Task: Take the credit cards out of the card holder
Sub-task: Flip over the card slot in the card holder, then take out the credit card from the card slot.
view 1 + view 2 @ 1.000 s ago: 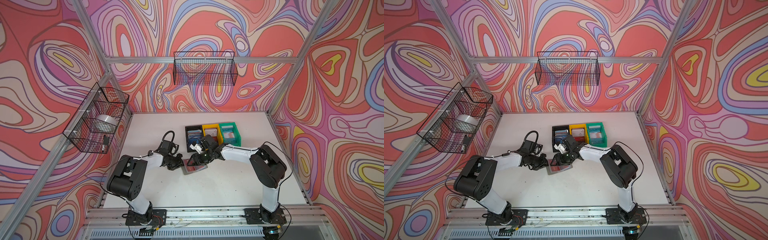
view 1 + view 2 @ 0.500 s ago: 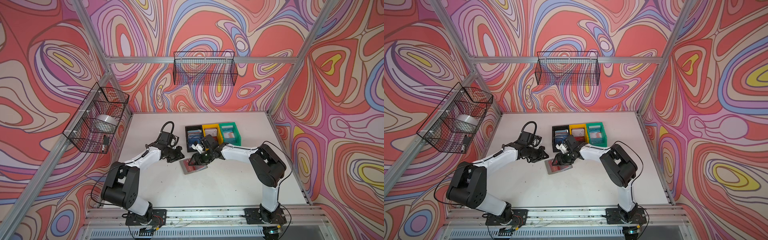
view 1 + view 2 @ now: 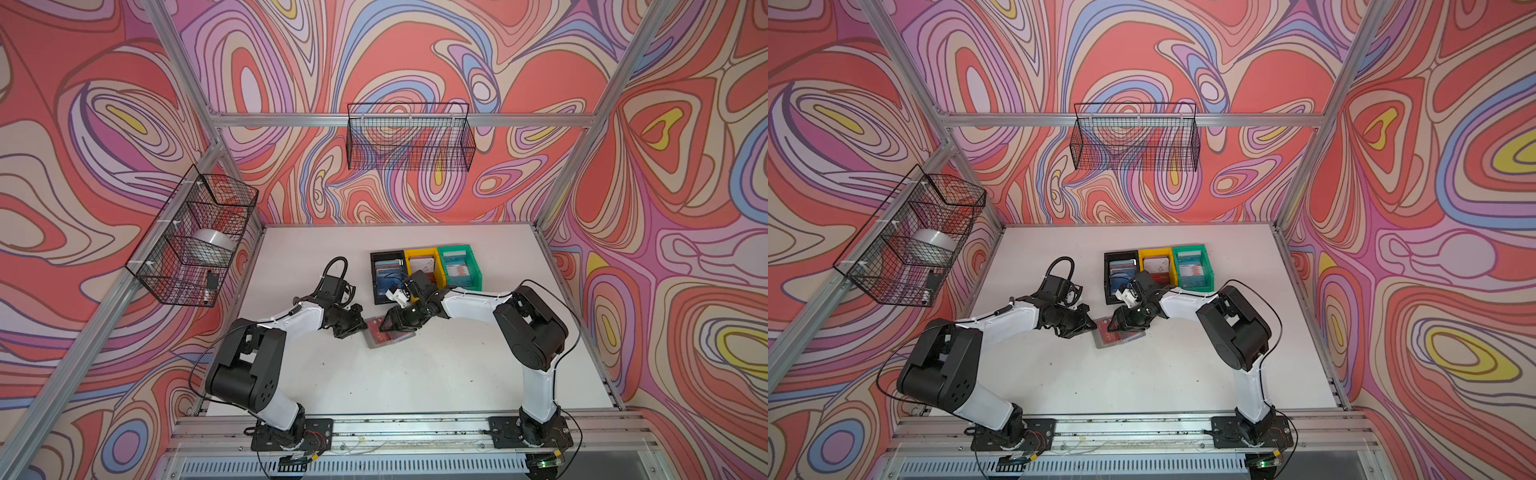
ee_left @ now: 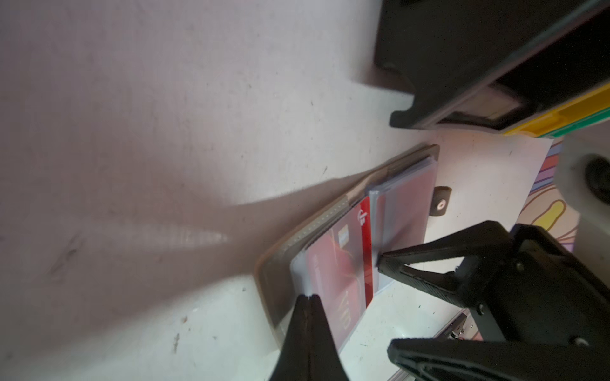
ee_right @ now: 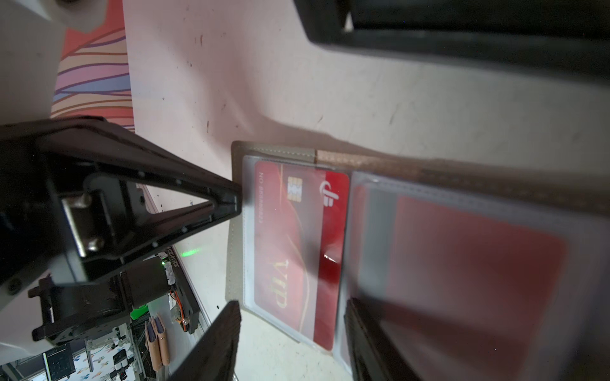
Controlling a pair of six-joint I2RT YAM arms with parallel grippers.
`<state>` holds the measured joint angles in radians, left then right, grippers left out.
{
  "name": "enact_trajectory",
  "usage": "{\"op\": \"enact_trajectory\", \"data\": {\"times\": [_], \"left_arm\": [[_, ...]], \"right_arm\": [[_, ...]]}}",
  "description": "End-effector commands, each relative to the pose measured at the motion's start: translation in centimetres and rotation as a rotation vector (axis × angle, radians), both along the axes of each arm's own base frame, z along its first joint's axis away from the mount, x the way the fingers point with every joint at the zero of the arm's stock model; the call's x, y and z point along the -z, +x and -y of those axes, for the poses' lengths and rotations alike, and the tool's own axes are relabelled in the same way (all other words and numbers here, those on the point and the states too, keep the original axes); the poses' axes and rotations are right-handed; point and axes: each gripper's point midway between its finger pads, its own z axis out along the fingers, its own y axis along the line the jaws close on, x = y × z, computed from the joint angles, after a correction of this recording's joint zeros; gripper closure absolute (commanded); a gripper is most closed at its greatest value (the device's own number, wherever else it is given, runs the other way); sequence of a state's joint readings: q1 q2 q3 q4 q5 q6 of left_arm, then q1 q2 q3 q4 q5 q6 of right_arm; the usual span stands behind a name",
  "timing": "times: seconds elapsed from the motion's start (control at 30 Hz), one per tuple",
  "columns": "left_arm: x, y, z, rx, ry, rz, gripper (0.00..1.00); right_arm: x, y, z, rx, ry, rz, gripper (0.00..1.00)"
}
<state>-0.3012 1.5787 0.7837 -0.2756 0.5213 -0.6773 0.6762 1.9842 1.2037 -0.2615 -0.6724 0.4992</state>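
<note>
The grey card holder [image 3: 376,338] [image 3: 1105,340] lies open on the table between both arms. My left gripper [image 4: 308,297] [image 3: 359,322] is shut, its tips pressed on the clear sleeve's edge at the holder's [image 4: 274,290] left side. A red VIP credit card [image 5: 297,237] [image 4: 340,273] sticks partly out of that sleeve. My right gripper [image 5: 290,316] [image 3: 388,324] stands open over the holder [image 5: 396,163], one finger on each side of this card's lower end. Another red card [image 5: 462,264] sits in the right-hand sleeve.
Black [image 3: 380,291], yellow [image 3: 422,253] and green [image 3: 459,251] bins holding cards stand in a row just behind the holder. Wire baskets hang on the back wall [image 3: 409,137] and the left wall [image 3: 195,237].
My left gripper drew back from the holder's left edge half a second ago and has come down on it again. The right gripper has stayed over the holder.
</note>
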Motion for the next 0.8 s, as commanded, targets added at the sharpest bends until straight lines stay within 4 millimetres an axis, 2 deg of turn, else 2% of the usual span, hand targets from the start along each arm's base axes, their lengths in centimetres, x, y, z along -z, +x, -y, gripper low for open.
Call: {"op": "enact_trajectory", "data": {"times": [0.0,0.6,0.77], "left_arm": [[0.7,0.5,0.0,-0.018,-0.009,0.001,1.0],[3.9,-0.3,-0.3,-0.019,0.018,-0.046,1.0],[4.2,-0.3,-0.3,-0.015,0.017,-0.053,1.0]], "right_arm": [[1.7,-0.5,0.7,0.003,-0.035,-0.035,0.46],[2.9,-0.8,0.3,-0.002,-0.021,-0.078,0.47],[2.7,-0.7,0.1,0.0,-0.006,-0.079,0.51]]}}
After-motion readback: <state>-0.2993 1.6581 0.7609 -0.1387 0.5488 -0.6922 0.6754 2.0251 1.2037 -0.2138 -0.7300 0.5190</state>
